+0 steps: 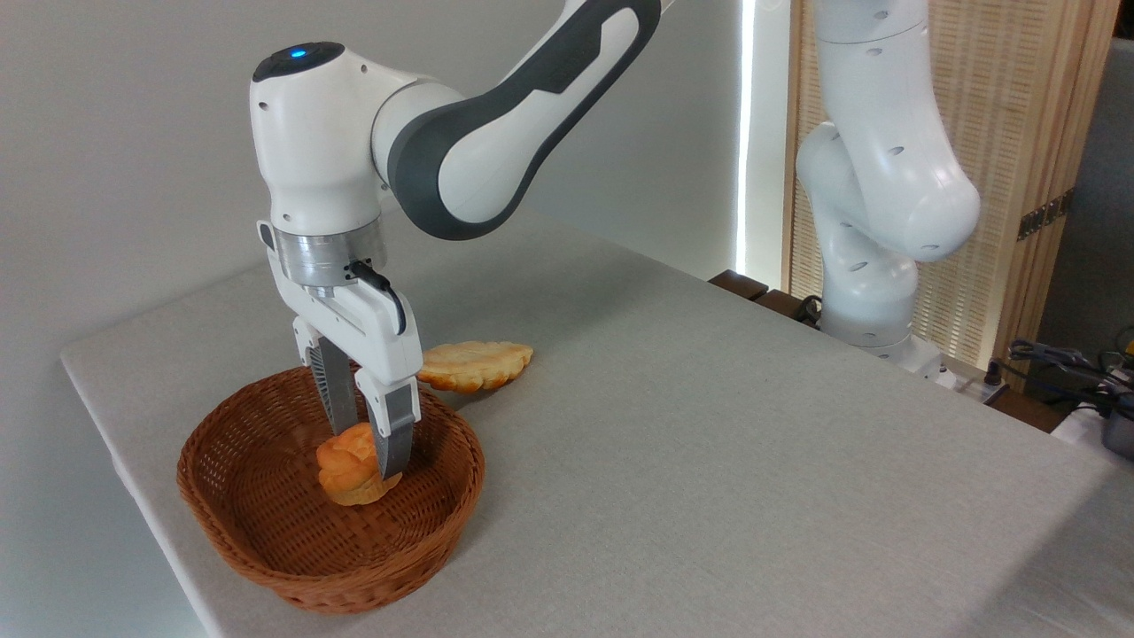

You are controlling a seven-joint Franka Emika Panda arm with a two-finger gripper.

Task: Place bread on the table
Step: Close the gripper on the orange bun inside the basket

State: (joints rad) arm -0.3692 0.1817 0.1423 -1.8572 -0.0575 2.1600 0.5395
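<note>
The bread (344, 468), a small orange-golden bun with a swirled top, sits inside the brown wicker basket (266, 532) at the table's near left. My gripper (365, 448) hangs straight down into the basket, its fingers straddling the bun. One finger (394, 439) crosses the bun's right front; the other stands behind it with its tip hidden. The jaws look open, close against the bun's sides, and the bun still rests on the basket floor. The table (673, 461) has a light grey fabric top.
A flat, pale, scalloped pastry (476, 364) lies on the table just behind the basket's right rim. The arm's white base (873, 292) stands at the far right edge, with cables and a wooden screen beyond it.
</note>
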